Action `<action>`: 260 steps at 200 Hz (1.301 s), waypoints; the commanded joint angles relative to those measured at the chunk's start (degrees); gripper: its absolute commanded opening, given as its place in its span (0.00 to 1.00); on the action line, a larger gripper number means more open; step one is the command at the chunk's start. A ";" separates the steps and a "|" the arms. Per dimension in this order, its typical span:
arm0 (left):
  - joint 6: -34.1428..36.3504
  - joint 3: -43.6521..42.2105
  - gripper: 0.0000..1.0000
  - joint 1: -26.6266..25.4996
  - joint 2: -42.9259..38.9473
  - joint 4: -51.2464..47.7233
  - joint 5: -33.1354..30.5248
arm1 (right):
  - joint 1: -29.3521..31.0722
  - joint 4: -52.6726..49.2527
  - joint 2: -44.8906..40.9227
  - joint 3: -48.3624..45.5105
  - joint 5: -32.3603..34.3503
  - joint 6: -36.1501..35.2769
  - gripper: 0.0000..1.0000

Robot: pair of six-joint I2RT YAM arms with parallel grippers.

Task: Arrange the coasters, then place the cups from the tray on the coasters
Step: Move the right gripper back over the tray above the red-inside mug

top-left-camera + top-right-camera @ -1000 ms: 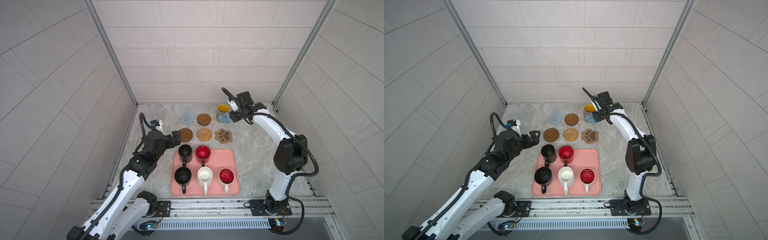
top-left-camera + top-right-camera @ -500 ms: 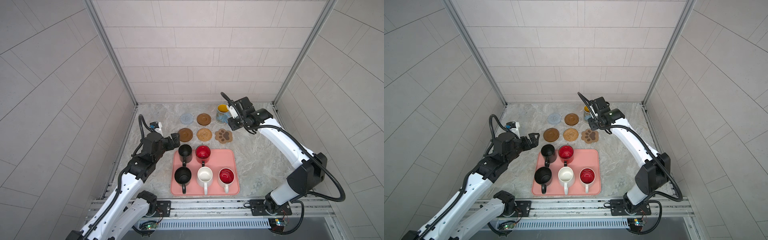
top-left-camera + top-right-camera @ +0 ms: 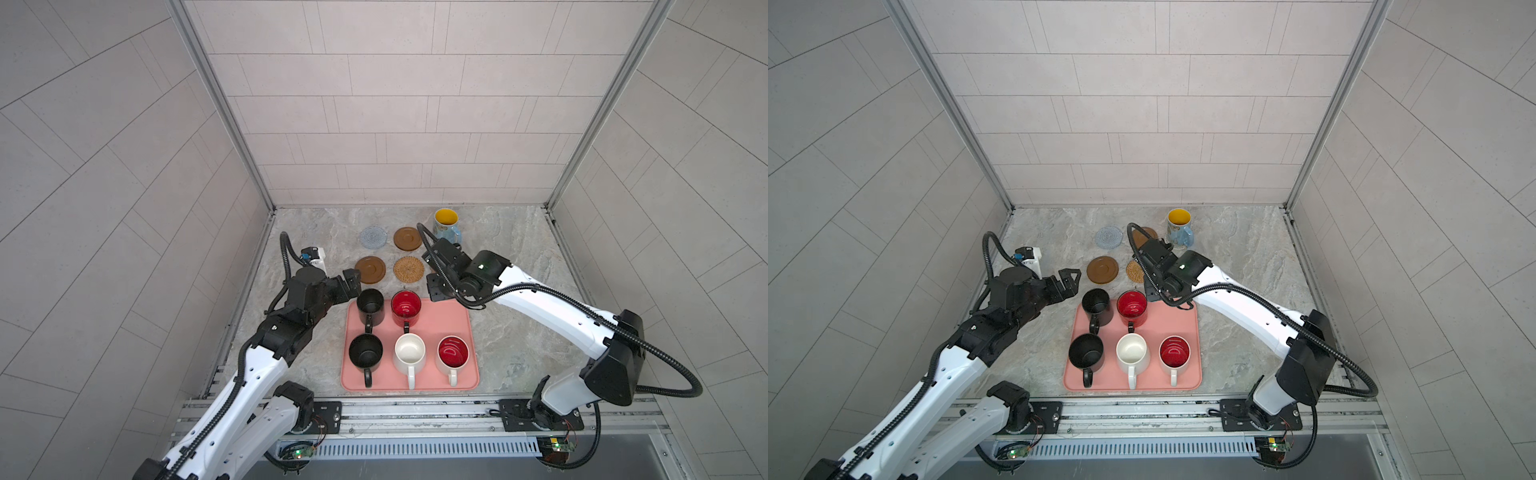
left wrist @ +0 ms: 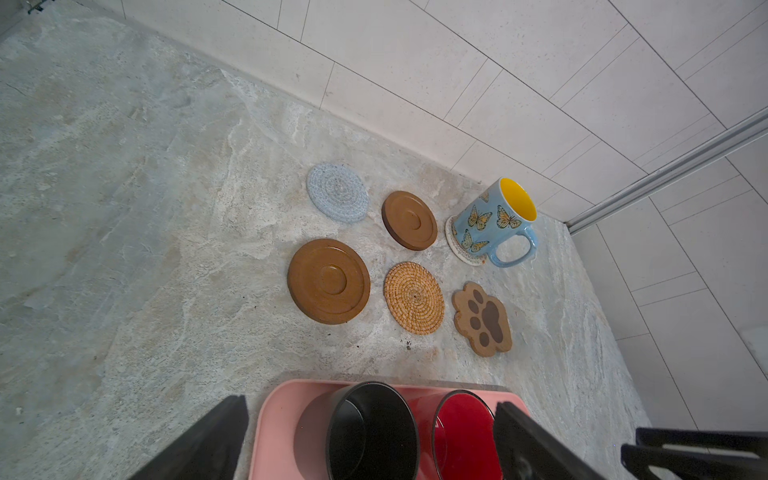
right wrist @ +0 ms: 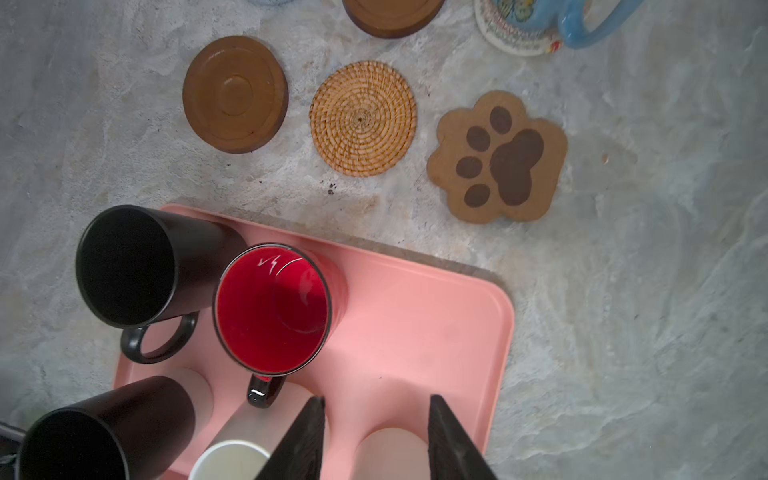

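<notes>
One cup, the blue cup [image 4: 494, 220], stands on the whitish coaster [image 4: 457, 249] at the back of the table [image 3: 519, 232]. Five more wait on the pink tray [image 3: 444, 320]. The two nearest the coasters are a black cup [image 3: 370, 302] and a red cup [image 3: 405, 304], side by side and almost touching.

That closeness looks like the main hazard. The left fingers [image 4: 199, 444] gape wide beside the black cup, and in the left wrist view their span takes in both cups. Closing from here could pinch or shove the red one and tip it.

The right fingers [image 5: 299, 440], partly apart and holding nothing, hover over the tray's bare back corner, just beside the red cup. Both arms crowd the same edge and may collide if they go in together.

The right arm also hangs over the paw coaster [image 4: 482, 318], next to the rattan coaster [image 3: 409, 269]. A low sweep could drag those light mats out of line.
</notes>
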 commanded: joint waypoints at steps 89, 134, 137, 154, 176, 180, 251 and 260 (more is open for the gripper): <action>0.23 -0.67 1.00 -0.21 -0.62 0.51 -1.00 | 8.91 0.39 9.52 1.93 -0.59 18.14 0.44; 0.20 -1.02 1.00 -0.20 -0.58 0.08 -1.47 | 10.32 -0.46 13.27 4.05 -1.85 17.61 0.43; 0.22 -1.03 1.00 -0.19 -0.52 0.03 -1.57 | 10.37 -0.55 13.48 4.17 -1.91 17.55 0.43; 0.23 -1.11 1.00 -0.20 -0.53 0.06 -1.88 | 10.50 -0.77 14.38 4.55 -2.23 17.20 0.43; 0.22 -1.11 1.00 -0.19 -2.25 -0.17 -1.75 | 10.63 -1.20 15.06 4.38 -2.51 17.07 0.43; 0.23 -1.11 1.00 -0.19 -2.25 -0.27 -1.76 | 10.72 -1.32 15.19 4.33 -2.53 16.99 0.43; 0.05 -1.55 1.00 -0.20 -3.20 -1.07 -2.05 | 11.07 -1.82 17.90 4.20 -3.39 16.31 0.43; 0.05 -1.55 1.00 -0.19 -3.22 -1.24 -2.14 | 11.07 -1.88 18.28 4.37 -3.31 16.11 0.43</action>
